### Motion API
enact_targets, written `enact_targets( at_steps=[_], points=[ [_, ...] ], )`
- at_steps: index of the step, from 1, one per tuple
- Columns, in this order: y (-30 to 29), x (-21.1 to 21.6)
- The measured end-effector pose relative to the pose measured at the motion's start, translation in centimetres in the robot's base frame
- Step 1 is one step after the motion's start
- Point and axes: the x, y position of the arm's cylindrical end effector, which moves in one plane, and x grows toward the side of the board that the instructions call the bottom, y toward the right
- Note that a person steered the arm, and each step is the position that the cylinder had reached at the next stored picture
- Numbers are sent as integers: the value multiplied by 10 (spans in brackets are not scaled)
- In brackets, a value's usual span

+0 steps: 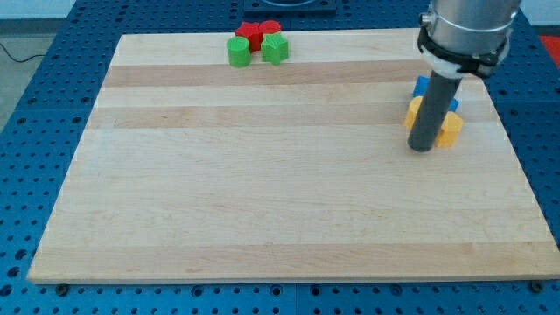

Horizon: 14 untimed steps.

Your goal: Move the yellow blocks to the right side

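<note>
My tip [421, 148] rests on the board at the view's right, just in front of a cluster of yellow and blue blocks. One yellow block [412, 111] shows to the left of the rod. Another yellow block [450, 129] shows to its right. A blue block [422, 86] sits behind them, and a sliver of blue [454, 104] shows to the right of the rod. The rod hides the middle of this cluster, so the block shapes cannot be made out.
A green cylinder [238, 51], a green block [275, 49], a red star-shaped block [250, 33] and a red block [270, 29] cluster at the view's top edge of the wooden board [262, 192]. A blue perforated table surrounds the board.
</note>
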Motion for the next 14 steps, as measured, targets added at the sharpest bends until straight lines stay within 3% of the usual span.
enact_targets(
  at_steps=[2, 3, 5, 8, 10, 11, 13, 14],
  points=[
    [71, 8],
    [72, -5],
    [69, 20],
    [69, 24],
    [25, 12],
    [43, 10],
    [150, 6],
    [171, 5]
  ],
)
